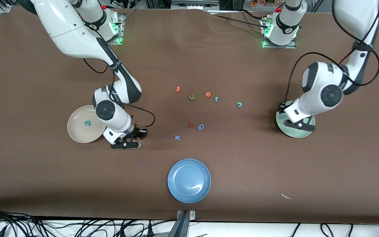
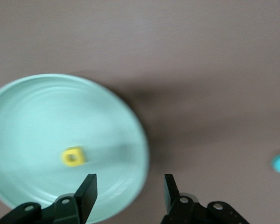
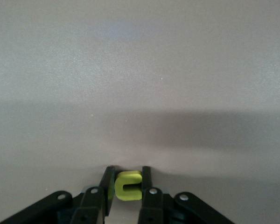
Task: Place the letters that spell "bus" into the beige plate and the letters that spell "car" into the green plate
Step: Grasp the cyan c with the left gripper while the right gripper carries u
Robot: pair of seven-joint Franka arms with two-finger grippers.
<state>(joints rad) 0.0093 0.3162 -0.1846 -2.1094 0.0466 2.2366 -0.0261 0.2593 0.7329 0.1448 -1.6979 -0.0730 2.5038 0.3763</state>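
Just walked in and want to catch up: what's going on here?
Two arms sort foam letters into plates. The right gripper is shut on a small yellow foam "u" beside the round beige plate, which holds a teal "b". The left gripper is open over the pale green plate, where a yellow "a" lies.

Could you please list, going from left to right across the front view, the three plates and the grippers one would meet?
beige plate → right gripper, shut on the yellow "u" → blue plate → left gripper, open over the green plate
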